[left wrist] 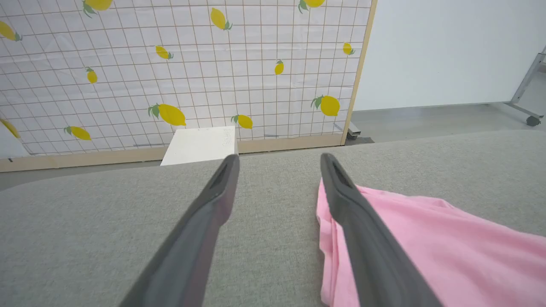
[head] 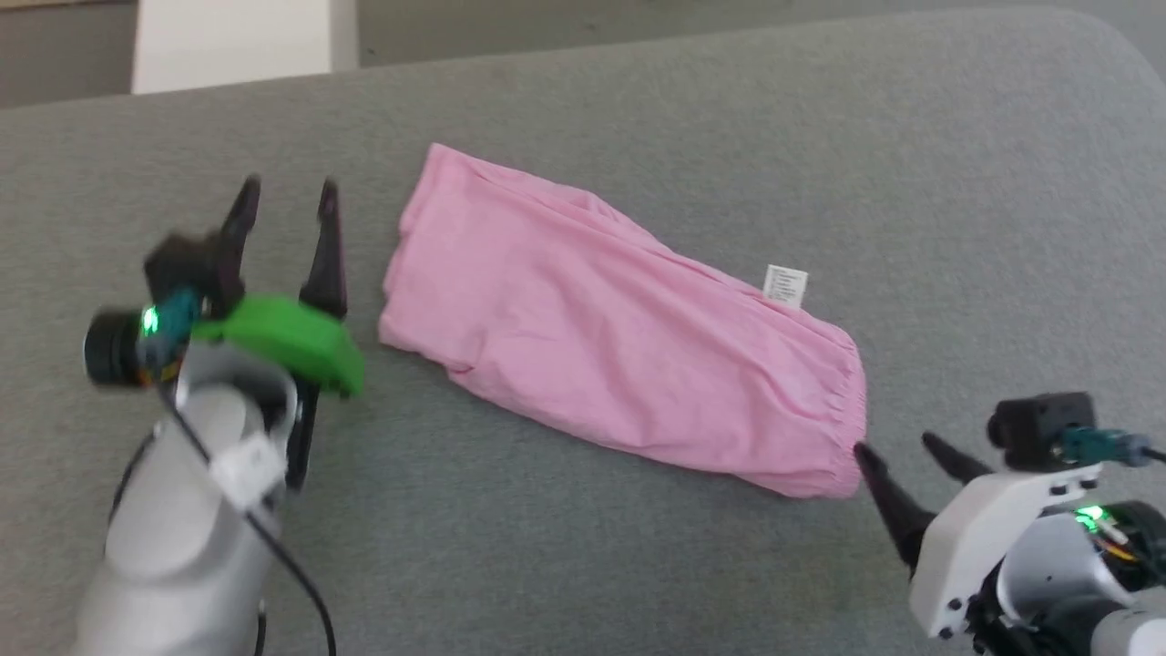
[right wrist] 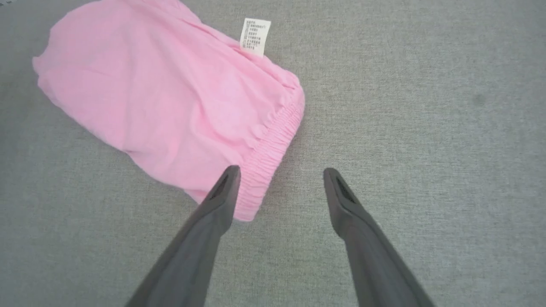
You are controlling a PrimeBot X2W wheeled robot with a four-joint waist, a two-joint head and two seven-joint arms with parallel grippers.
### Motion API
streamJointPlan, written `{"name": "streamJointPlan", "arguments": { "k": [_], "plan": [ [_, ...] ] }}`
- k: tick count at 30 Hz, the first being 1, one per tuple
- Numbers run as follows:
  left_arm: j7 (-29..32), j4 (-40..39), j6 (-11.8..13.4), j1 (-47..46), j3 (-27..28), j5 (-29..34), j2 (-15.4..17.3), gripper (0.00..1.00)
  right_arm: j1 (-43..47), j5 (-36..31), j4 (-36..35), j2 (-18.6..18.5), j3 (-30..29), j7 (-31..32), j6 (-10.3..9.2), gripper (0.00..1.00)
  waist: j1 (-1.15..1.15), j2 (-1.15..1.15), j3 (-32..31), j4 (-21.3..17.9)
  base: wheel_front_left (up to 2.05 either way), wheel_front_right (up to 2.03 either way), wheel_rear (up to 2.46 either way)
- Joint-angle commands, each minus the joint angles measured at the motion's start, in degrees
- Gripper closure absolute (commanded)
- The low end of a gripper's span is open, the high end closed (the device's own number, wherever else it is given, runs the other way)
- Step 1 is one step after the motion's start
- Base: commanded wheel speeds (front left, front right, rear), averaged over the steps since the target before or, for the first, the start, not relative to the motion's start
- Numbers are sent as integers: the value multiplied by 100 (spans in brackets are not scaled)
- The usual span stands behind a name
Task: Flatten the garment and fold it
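Grey upholstery bears the garment between the left gripper and right gripper, both spread empty.

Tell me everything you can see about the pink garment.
The garment is light pink, thin soft cloth, lying flat and slantwise on the grey surface, with mild creases. One end has a gathered elastic edge; a small white tag sticks out nearby. The open left gripper and right gripper stand by its ends, not gripping it.
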Motion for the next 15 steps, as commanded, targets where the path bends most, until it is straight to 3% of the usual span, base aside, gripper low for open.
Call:
{"name": "streamJointPlan", "arguments": {
  "k": [1, 8, 15],
  "plan": [
    [-29, -252, 123, 304, 44, -23, 62, 0, 31, -69, 79, 32, 12, 51, -9, 0, 0, 0, -220, 266, 0, 0, 0],
    [201, -1360, 572, 1414, 96, -206, 11, 0, -435, -200, 1078, 52, -137, 52, -9, 0, 0, 0, -297, 624, 0, 0, 0],
    [372, -1745, 692, 1721, -16, -281, -85, 0, -1116, -446, 2162, 53, 1, 70, -9, 0, 0, 0, -269, 913, 0, 0, 0]
  ]
}}
